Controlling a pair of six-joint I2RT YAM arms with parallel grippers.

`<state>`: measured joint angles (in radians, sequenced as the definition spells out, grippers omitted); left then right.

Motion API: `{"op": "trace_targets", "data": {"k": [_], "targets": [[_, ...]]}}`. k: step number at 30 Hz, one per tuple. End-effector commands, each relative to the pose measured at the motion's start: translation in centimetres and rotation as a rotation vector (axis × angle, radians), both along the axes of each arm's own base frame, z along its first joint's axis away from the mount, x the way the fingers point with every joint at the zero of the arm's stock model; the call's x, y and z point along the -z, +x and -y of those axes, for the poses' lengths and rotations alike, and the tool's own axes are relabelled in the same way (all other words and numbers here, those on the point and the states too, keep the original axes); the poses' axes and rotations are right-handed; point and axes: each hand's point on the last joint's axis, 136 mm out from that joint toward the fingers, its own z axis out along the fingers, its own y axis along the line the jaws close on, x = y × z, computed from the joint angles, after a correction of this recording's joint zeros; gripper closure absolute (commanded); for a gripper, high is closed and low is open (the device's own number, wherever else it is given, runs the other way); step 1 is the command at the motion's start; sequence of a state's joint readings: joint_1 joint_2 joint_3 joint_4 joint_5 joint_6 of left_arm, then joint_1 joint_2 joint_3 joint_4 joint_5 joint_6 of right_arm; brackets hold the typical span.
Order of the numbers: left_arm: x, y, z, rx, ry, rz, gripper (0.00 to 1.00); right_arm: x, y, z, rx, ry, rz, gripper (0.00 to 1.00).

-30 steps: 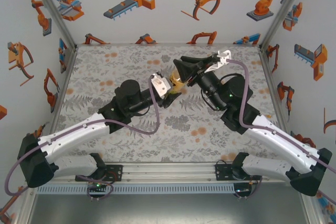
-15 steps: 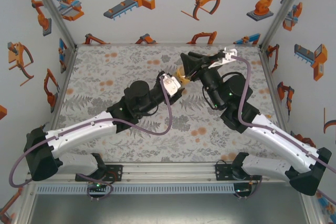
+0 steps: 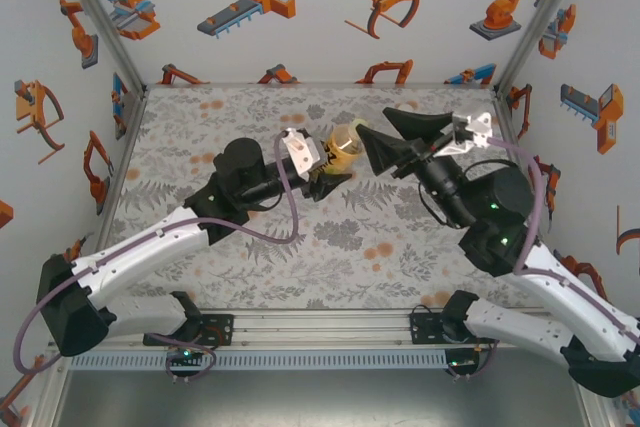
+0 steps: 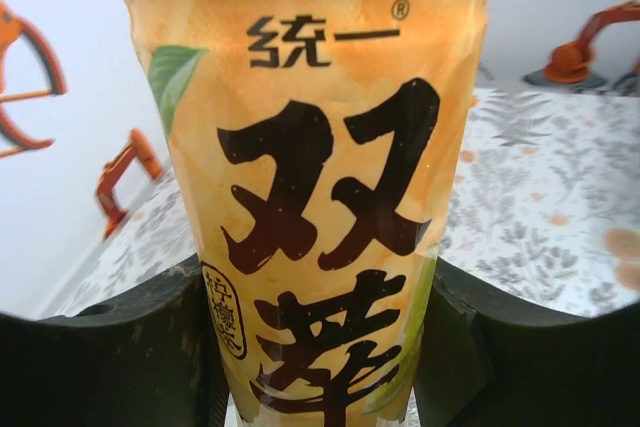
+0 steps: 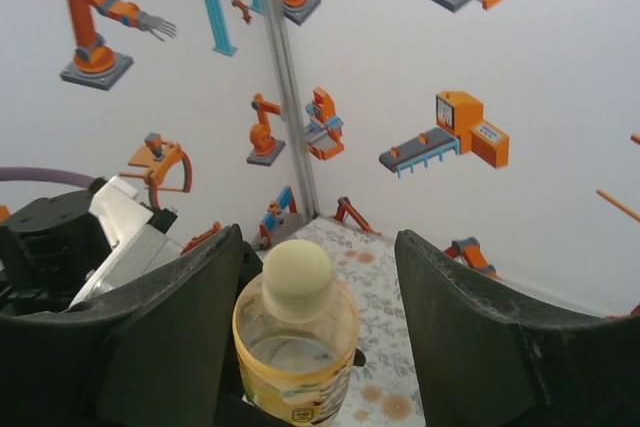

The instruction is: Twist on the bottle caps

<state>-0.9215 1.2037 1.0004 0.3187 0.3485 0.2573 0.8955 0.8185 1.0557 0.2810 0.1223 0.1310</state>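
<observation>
The left gripper clamps the amber bottle, whose yellowish cap sits on the neck just beyond the wide-spread right gripper fingers; tightness is unconfirmed, so final turning is probably outstanding.

amber bottle top, base cropped by frame edges

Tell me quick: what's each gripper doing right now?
Left gripper: shut on the amber bottle.
Right gripper: open, just short of the bottle's yellowish cap without touching it.

White walls with robot prints; floral mat.
</observation>
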Motion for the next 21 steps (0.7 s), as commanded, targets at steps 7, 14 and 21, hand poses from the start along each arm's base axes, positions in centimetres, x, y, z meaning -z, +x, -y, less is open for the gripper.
{"op": "trace_targets", "data": {"k": [7, 14, 21], "targets": [[-0.1, -7.3, -0.2, 0.447, 0.018, -0.052, 1.00, 0.6, -6.6, -1.9, -0.288, -0.220, 0.163, 0.44], [0.4, -11.2, -0.9, 0.716, 0.044, -0.090, 1.00, 1.2, -12.5, -4.0, -0.625, -0.274, 0.346, 0.44], [-0.2, -12.7, -1.4, 0.826, 0.031, -0.097, 1.00, 1.1, -14.3, -5.4, -0.794, -0.238, 0.429, 0.55]]}}
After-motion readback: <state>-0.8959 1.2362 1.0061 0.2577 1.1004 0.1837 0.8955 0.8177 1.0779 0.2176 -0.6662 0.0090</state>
